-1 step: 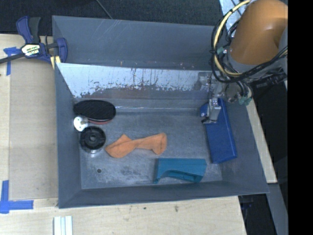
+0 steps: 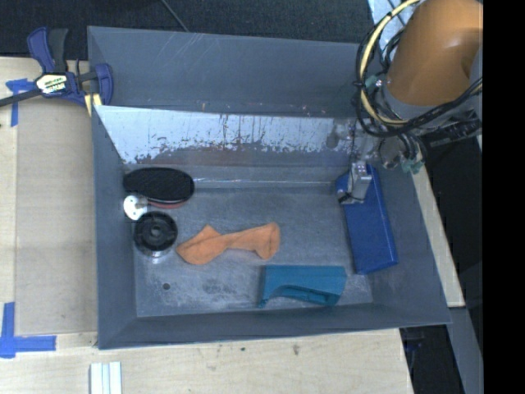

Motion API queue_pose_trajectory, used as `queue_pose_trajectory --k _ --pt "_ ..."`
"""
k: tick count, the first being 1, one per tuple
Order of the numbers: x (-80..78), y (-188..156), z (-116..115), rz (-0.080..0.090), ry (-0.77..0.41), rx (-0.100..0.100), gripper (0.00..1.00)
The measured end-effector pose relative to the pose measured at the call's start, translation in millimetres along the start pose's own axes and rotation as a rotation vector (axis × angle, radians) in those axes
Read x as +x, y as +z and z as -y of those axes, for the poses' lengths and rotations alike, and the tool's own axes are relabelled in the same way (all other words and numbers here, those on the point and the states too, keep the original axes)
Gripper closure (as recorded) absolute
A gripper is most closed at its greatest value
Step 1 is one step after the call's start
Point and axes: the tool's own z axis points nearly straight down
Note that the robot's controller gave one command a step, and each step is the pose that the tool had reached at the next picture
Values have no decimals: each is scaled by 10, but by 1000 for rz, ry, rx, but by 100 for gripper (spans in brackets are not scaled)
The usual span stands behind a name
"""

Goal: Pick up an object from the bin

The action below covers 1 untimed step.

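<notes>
Grey bin [image 2: 238, 142]: blue flat box [image 2: 373, 232] lies along the right wall, likely slid there, tool [image 2: 355, 185] over its far end (opening: cannot tell).

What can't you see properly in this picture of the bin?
- Camera view: the upper end of the blue flat block by the right wall is covered by the gripper.
- Camera view: the small white round thing on the left is too small to name.
- Camera view: whether anything lies under the orange cloth is hidden by the cloth itself.
- Camera view: the teal folded thing hides its own underside.
</notes>
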Motion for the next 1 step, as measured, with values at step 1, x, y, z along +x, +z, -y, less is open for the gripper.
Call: queue_pose_trajectory --k 1 --pt "53 510 -376 5 -28 1 0"
